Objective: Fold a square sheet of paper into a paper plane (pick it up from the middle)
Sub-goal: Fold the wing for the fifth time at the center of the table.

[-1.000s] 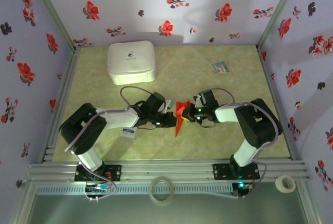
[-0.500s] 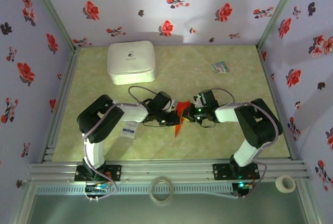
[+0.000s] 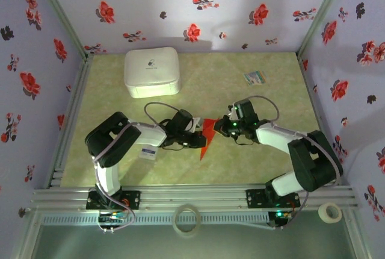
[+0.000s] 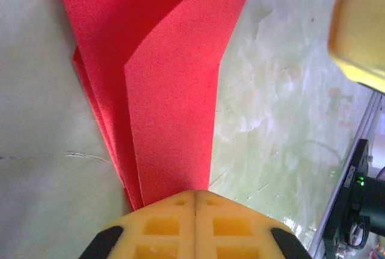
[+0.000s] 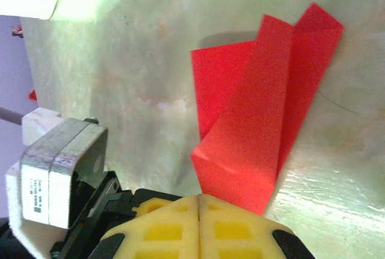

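We judged the folding mostly done. The red sheet was not a flat square but a narrow, layered paper plane (image 3: 206,137), held low over the green table (image 3: 252,162) between the two arms, its pointed end towards the near edge. We could not tell whether it touched the table. The left gripper (image 3: 197,141) had its jaws closed on one side of it and the right gripper (image 3: 222,125) had its jaws nearly closed but clear of the paper, so only the left pinched it. In our view, what was left was sharpening the creases, spreading the wings and letting go; we could not say whether a further fold was missing.

From above we could place the surroundings: the white box (image 3: 151,71) at the back left, the small multicoloured card (image 3: 255,78) at the back right and the small white packet (image 3: 148,152) just beside the left arm, all apart from the paper. There the plane read as one red sliver. The left wrist camera resolved it into several stacked layers running straight into the shut yellow fingers, with a yellow block (image 4: 361,36) at upper right, probably the other gripper. The right wrist camera showed the flaps splayed, one panel raised and shadowing the table.
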`<state>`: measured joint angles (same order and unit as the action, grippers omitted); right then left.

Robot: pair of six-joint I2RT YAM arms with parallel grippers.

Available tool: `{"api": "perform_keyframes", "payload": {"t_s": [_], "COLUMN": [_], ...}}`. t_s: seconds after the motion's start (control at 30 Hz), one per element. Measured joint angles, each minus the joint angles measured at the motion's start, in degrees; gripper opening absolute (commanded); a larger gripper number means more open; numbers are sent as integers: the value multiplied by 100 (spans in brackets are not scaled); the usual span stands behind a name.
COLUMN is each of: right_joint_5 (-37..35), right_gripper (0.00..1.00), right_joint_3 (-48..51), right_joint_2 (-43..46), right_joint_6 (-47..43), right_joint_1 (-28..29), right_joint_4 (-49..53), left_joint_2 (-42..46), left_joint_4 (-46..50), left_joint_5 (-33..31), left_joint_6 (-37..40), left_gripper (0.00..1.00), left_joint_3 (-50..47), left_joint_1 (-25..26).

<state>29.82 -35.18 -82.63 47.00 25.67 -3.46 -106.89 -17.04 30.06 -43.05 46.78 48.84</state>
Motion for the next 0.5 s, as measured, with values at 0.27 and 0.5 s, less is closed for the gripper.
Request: {"api": "perform_keyframes", "payload": {"t_s": [0.27, 0.5], "right_joint_5": [20, 39], "right_gripper": [6, 6], "right_joint_3": [-4, -155], "right_joint_2": [-190, -678], "right_joint_6": [-212, -251], "right_joint_1": [354, 374], "right_joint_4": [59, 35], "left_joint_2": [0, 0], "left_joint_4": [-9, -4], "left_joint_5": [105, 111], "left_joint_6": [175, 190], "left_gripper": [0, 0], "left_joint_3": [-9, -9], "left_joint_1": [-13, -13]}}
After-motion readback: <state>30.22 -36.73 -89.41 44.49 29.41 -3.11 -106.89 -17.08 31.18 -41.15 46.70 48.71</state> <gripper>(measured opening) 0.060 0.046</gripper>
